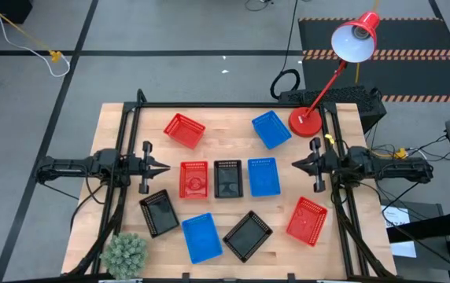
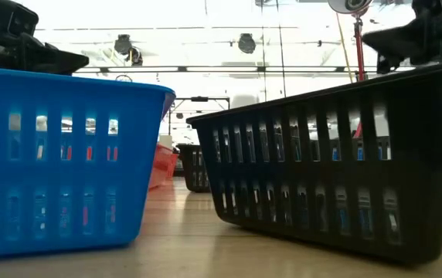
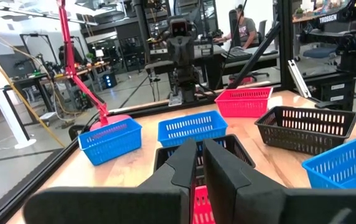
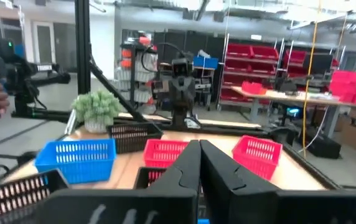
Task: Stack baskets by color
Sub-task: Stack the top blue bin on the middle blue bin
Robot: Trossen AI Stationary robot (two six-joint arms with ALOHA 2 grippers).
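Observation:
Nine small mesh baskets stand apart on the wooden table, each on its own base. A red basket [image 1: 184, 130] and a blue one [image 1: 271, 129] are at the far side. In the middle row are a red [image 1: 194, 179], a black [image 1: 228, 178] and a blue basket [image 1: 263, 176]. Toward the near edge stand a black [image 1: 159, 212], a blue [image 1: 201, 237], a black [image 1: 248, 235] and a red basket [image 1: 307, 220]. My left gripper [image 1: 166, 167] hovers shut and level at the table's left. My right gripper [image 1: 294, 163] hovers shut at the right. Neither touches a basket.
A red lamp stands with its round base [image 1: 304, 123] on the far right corner, beside the far blue basket. A small green plant [image 1: 124, 253] sits at the near left corner. A black frame [image 1: 233, 104] runs along the table's edges.

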